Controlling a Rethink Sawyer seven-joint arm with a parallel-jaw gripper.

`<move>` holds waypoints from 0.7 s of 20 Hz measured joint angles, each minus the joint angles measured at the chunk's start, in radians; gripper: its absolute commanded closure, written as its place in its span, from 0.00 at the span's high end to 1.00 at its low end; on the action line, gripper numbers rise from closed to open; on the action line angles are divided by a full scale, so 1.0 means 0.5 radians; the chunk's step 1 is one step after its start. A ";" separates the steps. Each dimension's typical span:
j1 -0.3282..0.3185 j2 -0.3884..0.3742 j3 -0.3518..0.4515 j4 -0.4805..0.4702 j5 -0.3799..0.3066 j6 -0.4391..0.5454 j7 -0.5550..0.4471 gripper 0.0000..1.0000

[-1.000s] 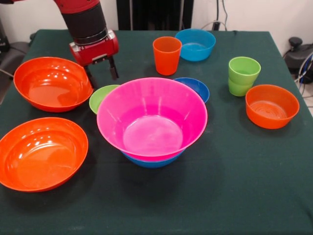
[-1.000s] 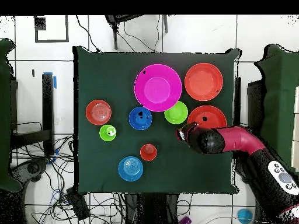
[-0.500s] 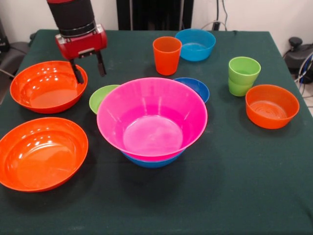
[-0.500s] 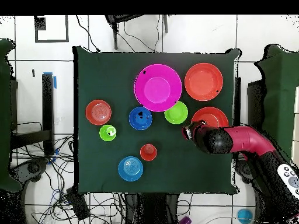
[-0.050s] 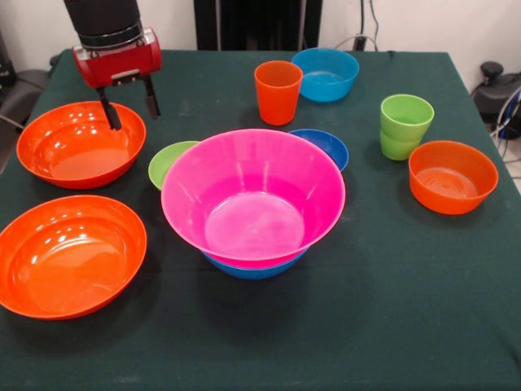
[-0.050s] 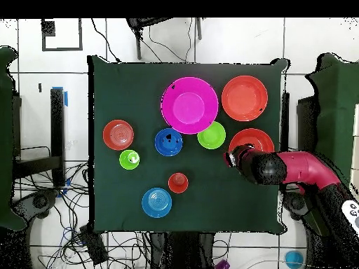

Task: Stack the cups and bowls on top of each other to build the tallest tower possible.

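The tower is a large pink bowl nested in a large blue bowl at the table's middle. Two large orange bowls lie at the left, one farther and one nearer. My gripper hangs open and holds nothing, above the far rim of the farther orange bowl. A small lime green bowl and a dark blue bowl sit behind the pink one. An orange cup stands upright. Two lime green cups are stacked.
A light blue bowl sits at the far side beside the orange cup. A small orange bowl lies at the right, close to the green cups. A dark green cloth covers the table.
The gripper has risen and moved left, away from the lime green bowl, to above the farther orange bowl's rim. That bowl shifted slightly left a second ago.
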 measured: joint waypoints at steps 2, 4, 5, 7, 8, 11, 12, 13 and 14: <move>0.000 -0.003 0.000 -0.003 0.003 0.000 0.000 1.00; 0.000 -0.003 0.000 -0.004 0.003 0.000 0.000 1.00; 0.000 -0.003 0.000 -0.004 0.003 0.000 0.000 1.00; 0.000 -0.003 0.000 -0.004 0.003 0.000 0.000 1.00; 0.000 -0.003 0.000 -0.004 0.003 0.000 0.000 1.00; 0.000 -0.003 0.000 -0.004 0.003 0.000 0.000 1.00; 0.000 0.000 0.000 -0.004 0.003 0.000 0.000 1.00; 0.000 0.005 -0.001 -0.007 0.002 0.000 0.000 1.00; 0.000 0.012 -0.001 -0.010 0.001 0.000 0.000 1.00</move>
